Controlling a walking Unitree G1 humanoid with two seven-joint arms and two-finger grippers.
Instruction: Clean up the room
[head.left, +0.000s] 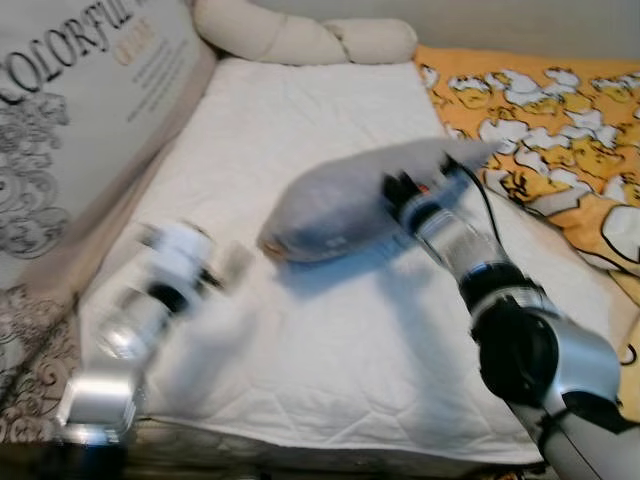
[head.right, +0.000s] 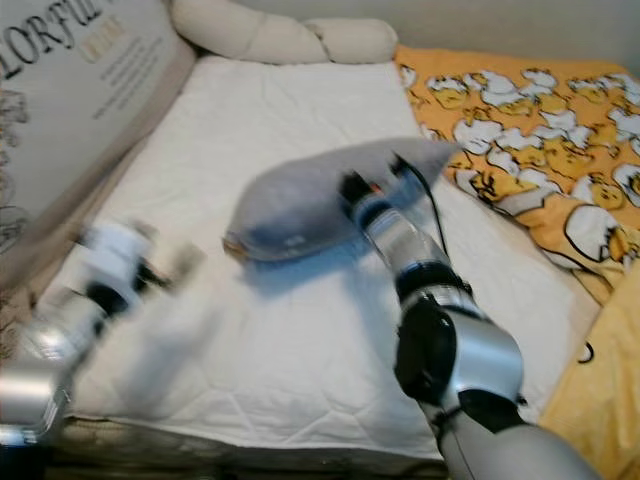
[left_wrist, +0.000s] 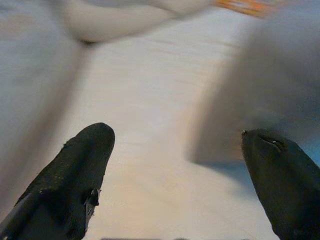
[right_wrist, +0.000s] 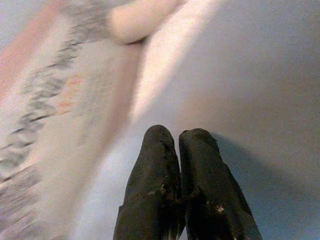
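The soft grey fabric pillow (head.left: 345, 205) hangs just above the white quilted mattress cover (head.left: 330, 340) of the bed, near its middle. The right hand (head.left: 400, 195) has its two fingers (right_wrist: 157, 175) pressed together, and it seems to pinch one end of the pillow, though the blur makes the exact contact hard to read. The left hand (left_wrist: 175, 165) is wide, with nothing between its fingers, and points at the pillow's free end from the side of the large printed cushion (head.left: 70, 110). For a good result, the left hand should take the sagging end before any further lift, so the pillow travels level toward the beige knotted bolster (head.left: 300, 35) at the head and does not slip from the single pinch
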